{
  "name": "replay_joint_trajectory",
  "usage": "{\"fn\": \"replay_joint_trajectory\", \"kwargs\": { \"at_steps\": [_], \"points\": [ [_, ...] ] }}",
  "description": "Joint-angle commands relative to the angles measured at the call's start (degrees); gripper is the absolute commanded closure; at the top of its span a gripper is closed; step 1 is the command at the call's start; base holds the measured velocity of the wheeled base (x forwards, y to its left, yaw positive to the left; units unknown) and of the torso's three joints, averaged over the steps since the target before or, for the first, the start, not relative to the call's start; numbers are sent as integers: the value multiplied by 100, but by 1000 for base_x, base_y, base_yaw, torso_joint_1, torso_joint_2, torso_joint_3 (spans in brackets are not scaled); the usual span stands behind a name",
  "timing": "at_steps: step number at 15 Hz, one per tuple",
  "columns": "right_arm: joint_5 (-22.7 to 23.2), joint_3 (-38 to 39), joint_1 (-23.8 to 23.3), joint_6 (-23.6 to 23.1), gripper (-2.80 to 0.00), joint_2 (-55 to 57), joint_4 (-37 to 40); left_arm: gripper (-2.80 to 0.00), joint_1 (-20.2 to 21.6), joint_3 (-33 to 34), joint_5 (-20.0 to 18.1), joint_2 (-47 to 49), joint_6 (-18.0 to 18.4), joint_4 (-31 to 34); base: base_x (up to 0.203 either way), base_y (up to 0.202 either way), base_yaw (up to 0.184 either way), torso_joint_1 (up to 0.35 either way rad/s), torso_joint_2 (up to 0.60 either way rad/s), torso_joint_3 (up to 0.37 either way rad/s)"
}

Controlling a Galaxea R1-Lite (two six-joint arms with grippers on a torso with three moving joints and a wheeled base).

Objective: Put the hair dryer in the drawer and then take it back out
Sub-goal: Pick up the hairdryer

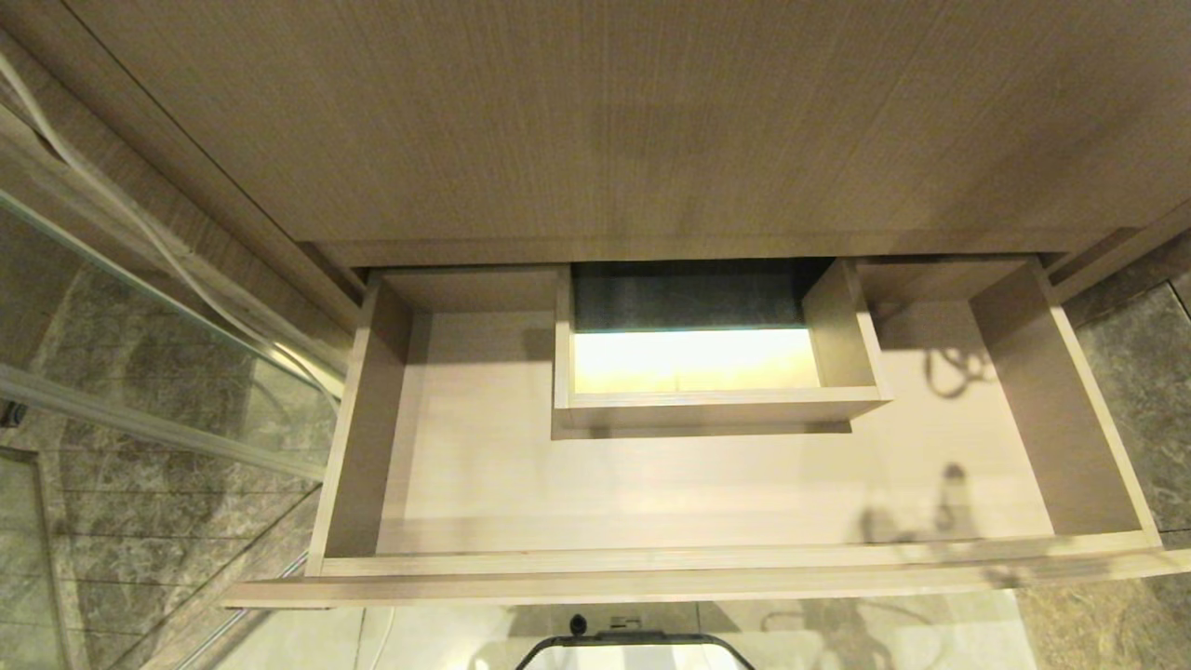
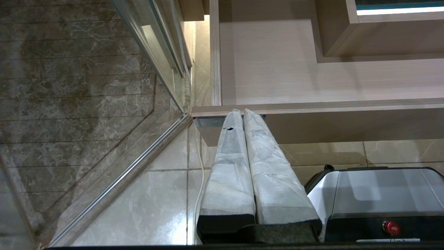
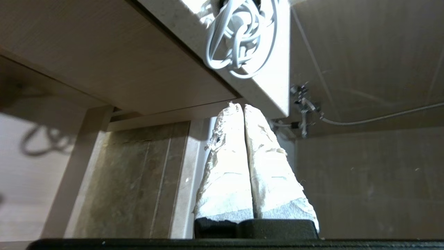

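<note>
The wide, shallow, light wood-grain drawer [image 1: 484,475] stands pulled out across the middle of the head view, a rectangular boxed cutout [image 1: 716,391] at its back centre, lit pale yellow inside. Its floor holds nothing but shadows at the right. Neither arm shows in that view.

In the left wrist view the left gripper [image 2: 242,111], its fingers wrapped in white tape, is pressed shut on nothing, tips just under the drawer's front edge, above glossy beige floor tiles [image 2: 156,194].

In the right wrist view the right gripper [image 3: 242,106], taped the same way, is likewise closed and empty. At the top centre of that frame a bundle of white cord [image 3: 239,38] hangs over the edge of a pale stone countertop [image 3: 263,86] (the small white hair dryer's body itself cannot be made out).
</note>
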Motion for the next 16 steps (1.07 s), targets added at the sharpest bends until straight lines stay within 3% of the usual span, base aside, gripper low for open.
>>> {"fn": "replay_joint_trajectory", "kwargs": {
  "at_steps": [1, 2, 5, 7, 16],
  "points": [
    [-50, -11, -44, 53, 0, -17, 331, 0, -4, 1, -1, 0, -1, -1, 0, 0, 0, 0, 0, 0],
    [-81, -11, -42, 205, 0, -45, 589, 0, 2, 1, -1, 6, -1, -1, 0, 0, 0, 0, 0, 0],
    [44, 7, -23, 1353, 0, -93, 1523, 0, -2, 8, -1, -2, -1, -1, 0, 0, 0, 0, 0, 0],
    [450, -54, -17, 1798, 0, -99, 1828, 0, -6, 1, -1, -2, -1, -1, 0, 0, 0, 0, 0, 0],
    [886, -106, -9, 1833, 0, -373, 1423, 0, 0, 1, -1, 3, -1, -1, 0, 0, 0, 36, -59, -17]
  ]
}}
